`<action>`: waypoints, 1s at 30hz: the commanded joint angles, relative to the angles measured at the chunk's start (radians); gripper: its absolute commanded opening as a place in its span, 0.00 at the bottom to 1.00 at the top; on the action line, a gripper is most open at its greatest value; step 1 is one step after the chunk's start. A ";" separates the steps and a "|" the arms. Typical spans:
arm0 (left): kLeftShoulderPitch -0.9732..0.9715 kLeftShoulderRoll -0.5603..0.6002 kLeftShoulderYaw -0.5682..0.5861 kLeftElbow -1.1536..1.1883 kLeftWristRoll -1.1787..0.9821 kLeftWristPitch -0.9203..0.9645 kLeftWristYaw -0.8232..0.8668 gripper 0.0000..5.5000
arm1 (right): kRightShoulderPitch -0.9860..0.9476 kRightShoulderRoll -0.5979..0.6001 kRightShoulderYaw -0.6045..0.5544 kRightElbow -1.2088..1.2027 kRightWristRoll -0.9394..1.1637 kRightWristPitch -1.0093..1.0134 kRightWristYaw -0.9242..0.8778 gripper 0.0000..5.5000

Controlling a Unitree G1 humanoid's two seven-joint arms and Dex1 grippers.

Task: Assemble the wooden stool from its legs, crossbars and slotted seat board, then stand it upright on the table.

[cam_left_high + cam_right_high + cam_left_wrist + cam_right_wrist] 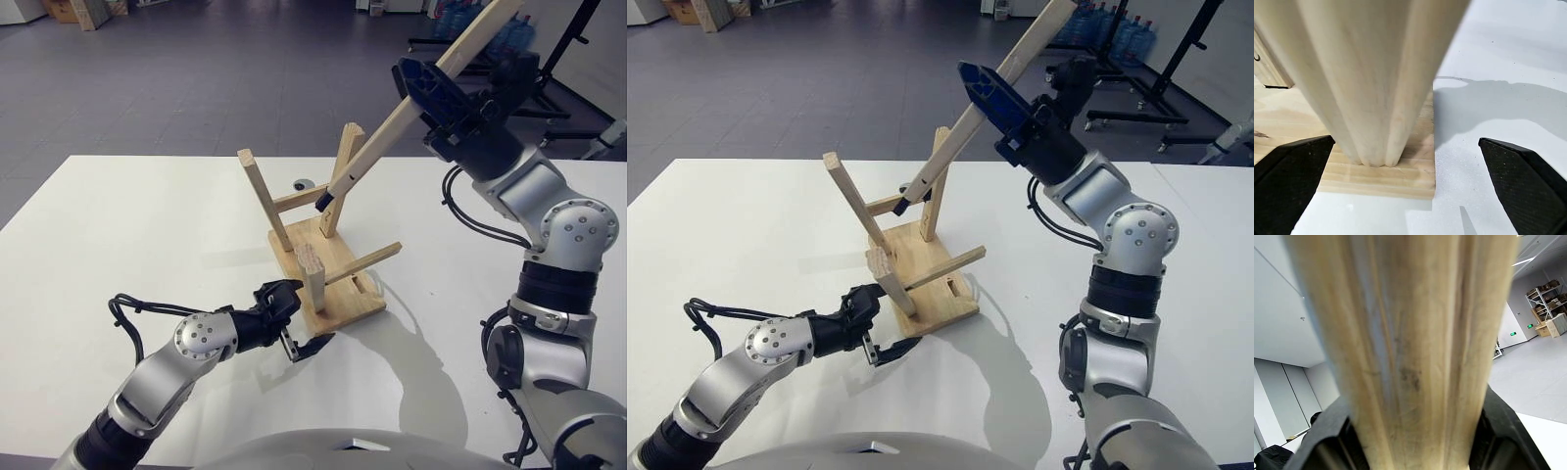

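Surface (118,245): white and smooth. Low friction is assumed, so the work may slide when it is pushed.

Stool: part-built and set upside down near the middle of the surface. The slotted seat board (345,300) lies flat. Three legs rise from it: near leg (312,276), left leg (263,196), far leg (341,176). One crossbar (299,199) joins the left and far legs. A second crossbar (364,262) runs from the near leg with its other end free.

Fourth leg (392,127): clamped about mid-length in the right gripper (446,93) and steeply tilted. Its dark-tipped lower end hangs in the air, nearer the camera than the far leg.

Handling (judged): the wood is taken as stiff, light and not fragile. The long leg levers against the grip, so a hold near the middle is suitable. The joints are probably tight, so the board should be braced at its edge or low on the near leg.

Right arm: raised high and bent at the elbow, over the far right of the surface.

Left arm: low, forearm close to the surface. The left gripper (309,313) is spread, its fingers (1288,171) set either side of the near leg's base at the board's corner. Nothing is pinched.
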 commanded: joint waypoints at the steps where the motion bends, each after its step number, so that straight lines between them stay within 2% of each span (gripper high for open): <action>1: 0.022 0.024 -0.042 0.043 0.106 -0.055 0.014 0.98 | -0.043 0.002 0.005 0.003 0.017 0.021 -0.013 0.38; 9: 0.012 -0.053 -0.047 0.228 0.264 -0.175 0.097 0.98 | -0.077 0.000 0.004 0.029 0.015 0.050 -0.002 0.38; 17: -0.003 0.001 0.218 0.432 0.205 -0.241 0.077 0.98 | -0.058 0.007 -0.005 0.012 -0.012 0.035 0.004 0.37; 21: -0.066 -0.008 0.270 0.568 0.256 -0.245 0.132 0.98 | -0.069 0.019 -0.010 0.009 -0.029 0.014 0.003 0.37; 26: -0.091 -0.015 0.321 0.574 0.215 -0.243 0.102 0.98 | -0.054 0.011 -0.027 -0.008 -0.037 0.001 0.000 0.37; 30: -0.192 -0.023 0.517 0.501 -0.018 -0.086 0.035 0.98 | -0.011 -0.057 -0.081 -0.040 -0.040 0.008 0.014 0.37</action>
